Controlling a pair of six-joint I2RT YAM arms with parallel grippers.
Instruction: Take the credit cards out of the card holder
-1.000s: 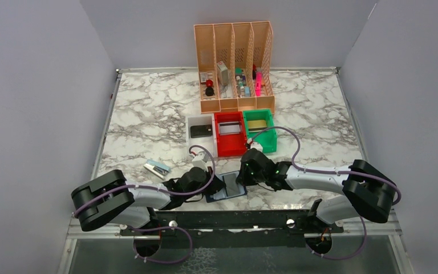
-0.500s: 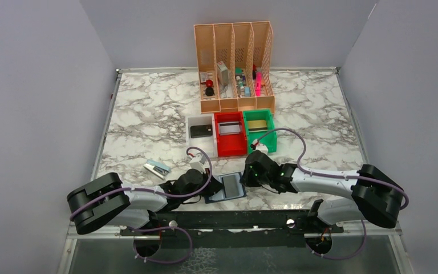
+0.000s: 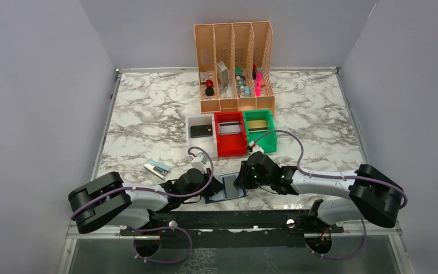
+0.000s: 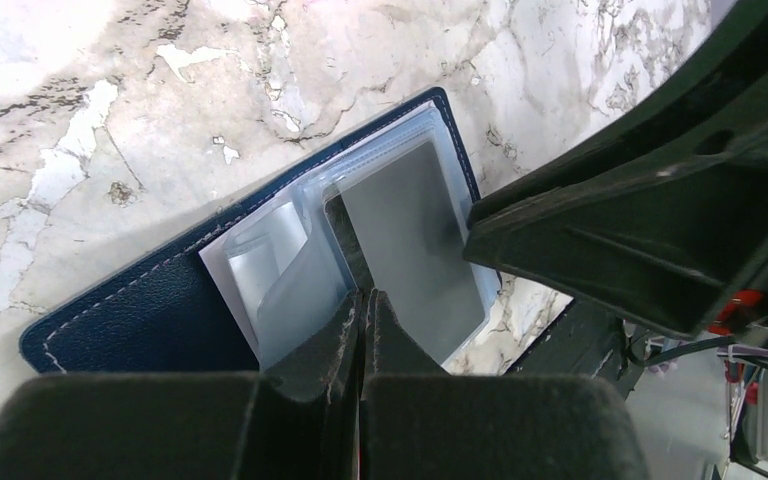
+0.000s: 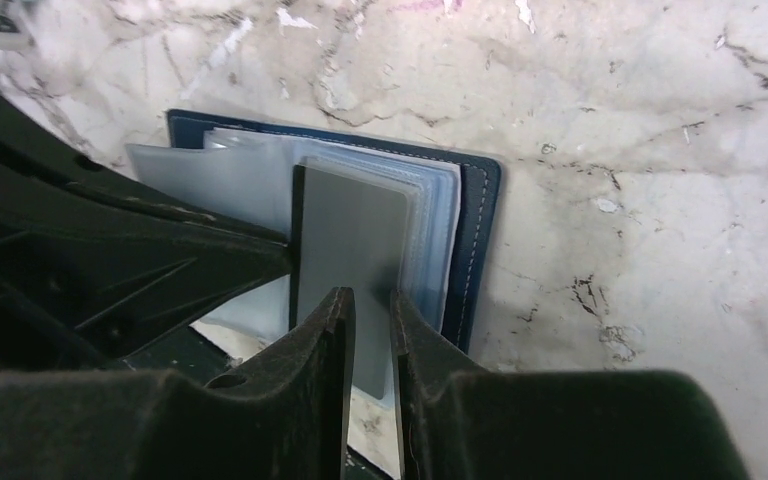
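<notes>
Now | left end effector clamped on card holder pocket | right end effector barely parted over grey card

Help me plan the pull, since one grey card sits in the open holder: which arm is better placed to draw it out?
Right, probably. The right claw has its tips at the near edge of the grey card, while the left claw, shut, rests on the card holder, seemingly pinning it.
</notes>
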